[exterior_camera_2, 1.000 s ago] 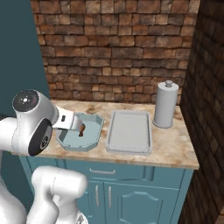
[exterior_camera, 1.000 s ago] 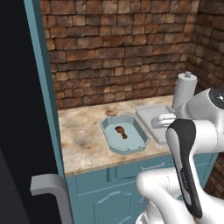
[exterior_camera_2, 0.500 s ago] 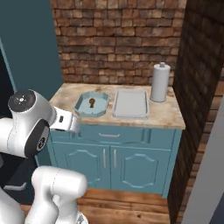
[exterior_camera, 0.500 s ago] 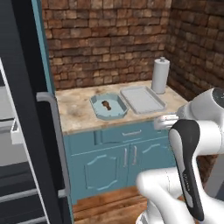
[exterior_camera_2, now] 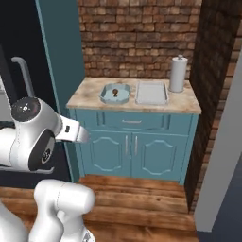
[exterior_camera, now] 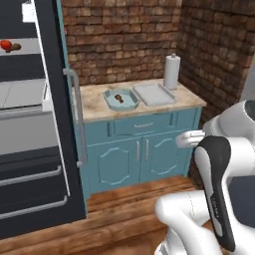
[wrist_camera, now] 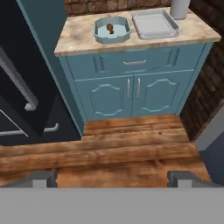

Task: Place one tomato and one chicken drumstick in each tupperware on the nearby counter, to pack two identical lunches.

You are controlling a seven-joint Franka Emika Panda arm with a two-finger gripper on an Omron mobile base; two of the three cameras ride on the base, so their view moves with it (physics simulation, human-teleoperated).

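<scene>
Base has backed away from the table; gripper open, empty. One tupperware holds a drumstick; its neighbour is empty.

The small brown item inside the octagonal pale blue-grey plastic tray, at centre of the left base view, is too small to identify with certainty. On a grey fridge shelf at the upper left, a small red round object and a brown lump beside it are tiny and blurred. In the hand view, the white paper towel roll is cut off by the top edge, and the black fridge door by the left edge.
</scene>
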